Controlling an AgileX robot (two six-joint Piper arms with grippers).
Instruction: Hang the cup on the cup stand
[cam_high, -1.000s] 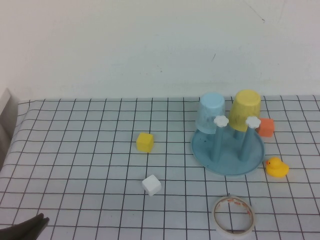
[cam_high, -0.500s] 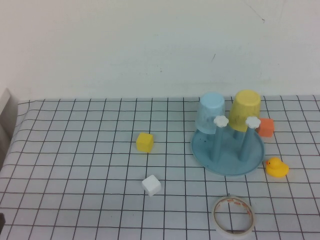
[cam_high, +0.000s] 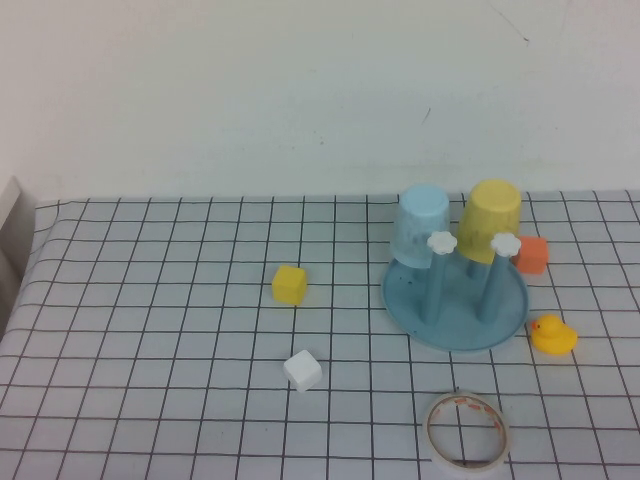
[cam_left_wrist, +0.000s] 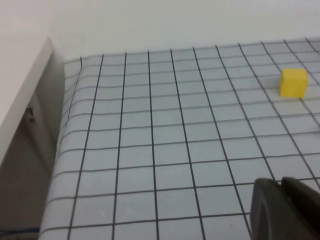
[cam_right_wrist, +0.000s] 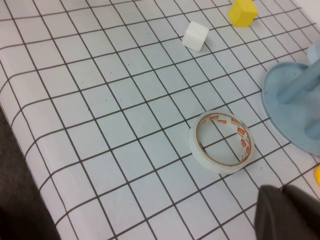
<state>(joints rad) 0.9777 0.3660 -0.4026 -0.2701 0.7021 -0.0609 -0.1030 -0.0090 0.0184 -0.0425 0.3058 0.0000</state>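
The yellow cup (cam_high: 492, 218) sits upside down on a back peg of the cup stand (cam_high: 455, 305), next to the pale blue cup (cam_high: 420, 232) on another peg. Two front pegs with white flower caps (cam_high: 442, 241) stand bare. Neither gripper shows in the high view. My left gripper (cam_left_wrist: 281, 185) is shut and empty, low over the table's left part, far from the stand. My right gripper (cam_right_wrist: 280, 192) is shut and empty, above the table's front edge, well in front of the stand.
A yellow cube (cam_high: 289, 284) and a white cube (cam_high: 302, 370) lie mid-table. A tape roll (cam_high: 466, 432) lies at the front, also in the right wrist view (cam_right_wrist: 221, 141). A yellow duck (cam_high: 552, 335) and an orange cube (cam_high: 532, 254) flank the stand. White furniture (cam_left_wrist: 22, 95) borders the table's left edge.
The dark tip of my left gripper at the high view's bottom left corner has drawn back out of that view. The cups and the stand have not moved.
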